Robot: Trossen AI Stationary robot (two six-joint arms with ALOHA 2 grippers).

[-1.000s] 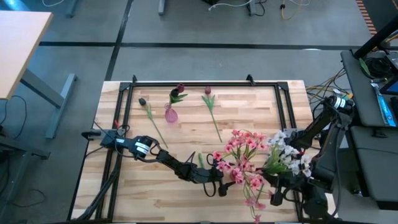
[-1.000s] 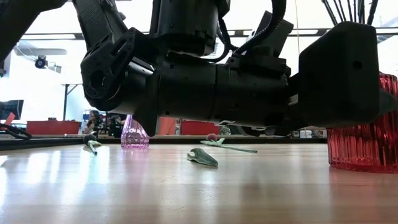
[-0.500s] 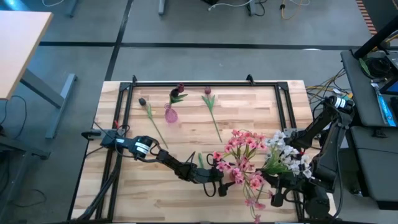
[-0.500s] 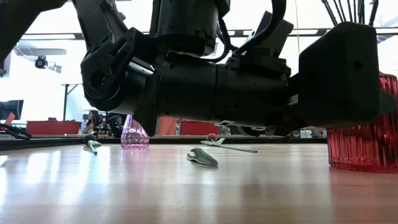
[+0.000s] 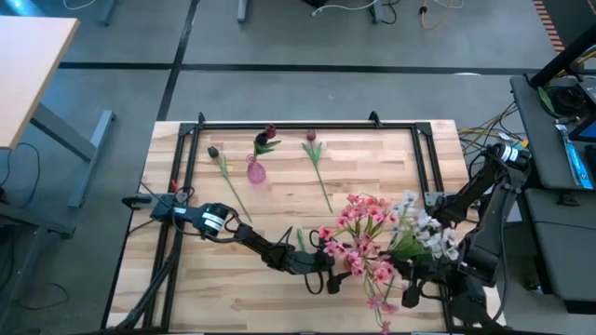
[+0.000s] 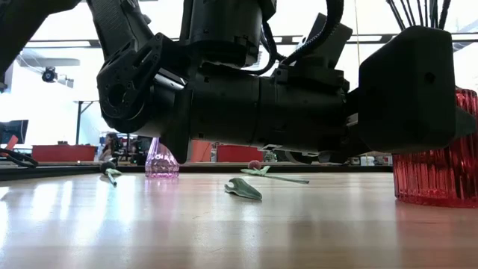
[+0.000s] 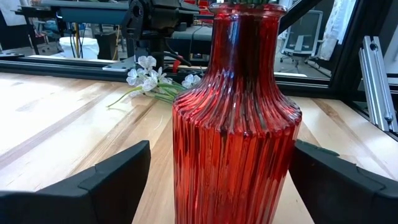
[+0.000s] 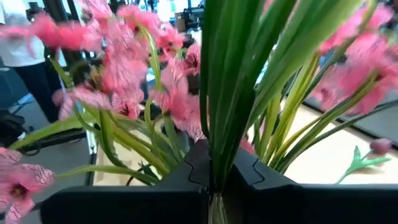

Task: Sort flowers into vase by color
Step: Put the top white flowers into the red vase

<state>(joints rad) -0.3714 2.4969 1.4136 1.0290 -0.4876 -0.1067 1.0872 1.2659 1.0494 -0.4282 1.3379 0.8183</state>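
A red ribbed vase (image 7: 236, 124) holding pink sprays (image 5: 358, 237) stands near the table's near edge and shows in the low view too (image 6: 441, 157). My left gripper (image 7: 221, 180) is open, with one finger on each side of the vase's body; whether either touches it I cannot tell. My right gripper (image 8: 214, 180) is shut on the whitish spray (image 5: 424, 228), right of the red vase. A small pink vase (image 5: 255, 172) stands at the far left. A maroon tulip and a dark-budded stem (image 5: 222, 167) lie flat near it. My right gripper pinches the whitish spray's bundled green stems (image 8: 216, 155) between its two fingers. The stems run on past the fingertips toward the table's far side. The held whitish blooms (image 7: 146, 73) stand well above the wood.
A loose green leaf (image 6: 243, 189) lies on the wood between the vases. A black frame rail (image 5: 279, 125) runs along the far edge and down both sides. My left arm (image 5: 242, 233) stretches across the near half. Bare wood lies in the middle.
My right gripper has carried the whitish spray a short way toward the table's left, closer to the red vase and its pink blooms. The left arm and the vases have kept still.
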